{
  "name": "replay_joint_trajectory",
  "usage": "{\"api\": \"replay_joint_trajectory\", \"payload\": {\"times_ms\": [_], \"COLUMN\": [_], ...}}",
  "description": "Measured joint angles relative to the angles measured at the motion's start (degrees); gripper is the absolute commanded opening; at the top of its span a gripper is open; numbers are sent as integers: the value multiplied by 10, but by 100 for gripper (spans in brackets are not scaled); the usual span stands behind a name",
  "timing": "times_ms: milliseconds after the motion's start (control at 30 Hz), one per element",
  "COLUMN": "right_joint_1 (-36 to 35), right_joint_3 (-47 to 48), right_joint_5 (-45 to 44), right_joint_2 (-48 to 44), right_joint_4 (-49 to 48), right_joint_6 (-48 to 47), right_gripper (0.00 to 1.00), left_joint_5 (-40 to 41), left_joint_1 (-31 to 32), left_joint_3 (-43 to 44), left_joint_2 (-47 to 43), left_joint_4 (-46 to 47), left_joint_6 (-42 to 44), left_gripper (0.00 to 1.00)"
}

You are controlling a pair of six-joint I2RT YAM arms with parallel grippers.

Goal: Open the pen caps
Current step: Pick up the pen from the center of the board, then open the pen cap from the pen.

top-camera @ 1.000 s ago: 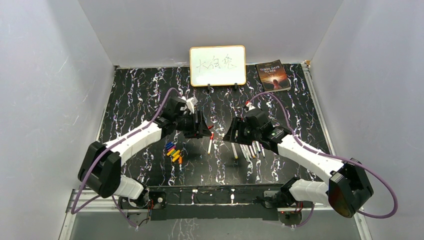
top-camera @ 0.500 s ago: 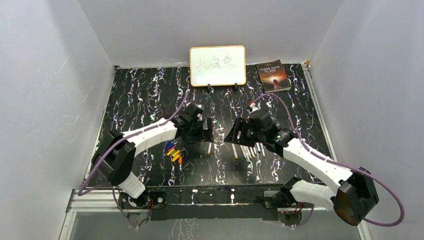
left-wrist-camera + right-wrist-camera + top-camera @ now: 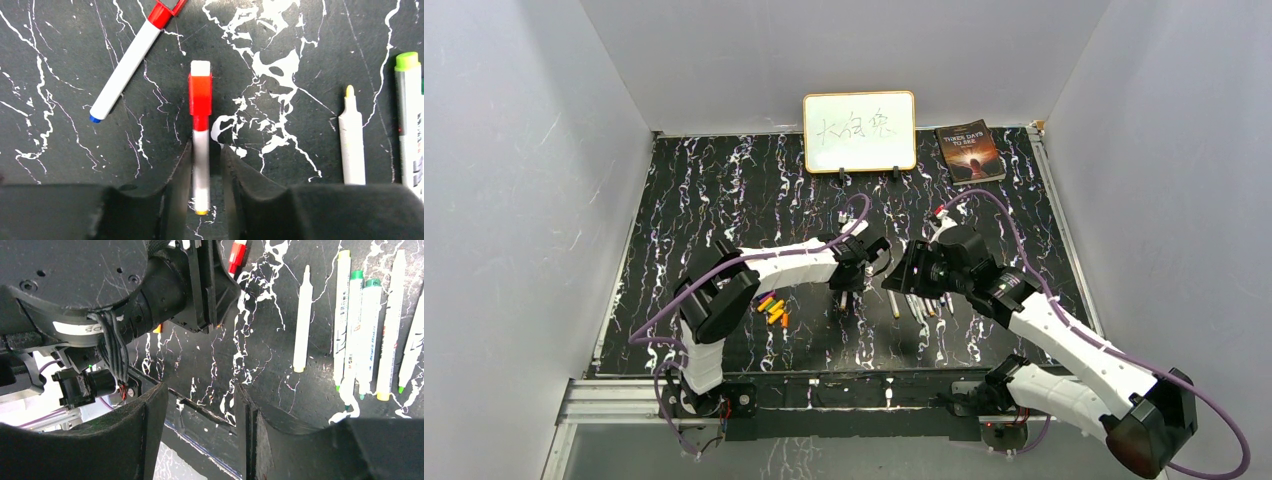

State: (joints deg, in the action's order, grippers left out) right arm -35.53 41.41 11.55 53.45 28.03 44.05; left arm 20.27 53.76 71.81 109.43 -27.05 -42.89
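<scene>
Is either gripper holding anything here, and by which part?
Nothing held yet. Left gripper straddles the red-capped pen's white barrel below the cap, a gap showing; right gripper is open, empty.

Black worktop (image 3: 280, 60), white veining. Left tool (image 3: 206, 150) over it, fingers (image 3: 175, 200) apart and astride the white barrel of a red-capped pen (image 3: 201, 165); thin strip of worktop shows between barrel and one finger. Red cap (image 3: 200, 97) on, white stub beyond it, opposite end yellowish. To one side, second red-capped pen (image 3: 127, 62) lies askew, blue-ended. To the other side, uncapped yellow-tipped pen (image 3: 351, 145), then green-ended pen (image 3: 410, 115) just beside it, not touching
</scene>
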Motion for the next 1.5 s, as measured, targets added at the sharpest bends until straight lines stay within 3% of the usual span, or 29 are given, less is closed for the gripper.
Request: {"api": "replay_joint_trajectory", "payload": {"times_ms": [67,133,167,500,700,1067,1300,1500], "right_joint_1": [0,0,0,0,0,0,0,0], "right_joint_3": [0,0,0,0,-1,-40,-48,-32], "right_joint_5": [0,0,0,0,2,8,-6,-26], "right_joint_2": [-4,-8,-9,-14,-4,3,3,55], "right_joint_4": [5,6,7,14,10,-87,-134,-124], "right_joint_6": [0,0,0,0,8,55,91,99], "right_gripper": [48,48,48,48,49,59,59,55], "left_joint_5": [2,2,2,-23,-103,-241,-278,-283], "left_joint_1": [0,0,0,-2,0,-4,-4,-4], "left_joint_3": [0,0,-1,-58,-120,-229,-254,-254], "left_joint_2": [0,0,0,-39,-124,-304,-321,-321], "left_joint_4": [1,2,3,56,78,229,290,301], "left_joint_6": [0,-2,-5,1,26,-13,-54,-62], "left_gripper": [17,1,0,0,0,0,0,0]}}
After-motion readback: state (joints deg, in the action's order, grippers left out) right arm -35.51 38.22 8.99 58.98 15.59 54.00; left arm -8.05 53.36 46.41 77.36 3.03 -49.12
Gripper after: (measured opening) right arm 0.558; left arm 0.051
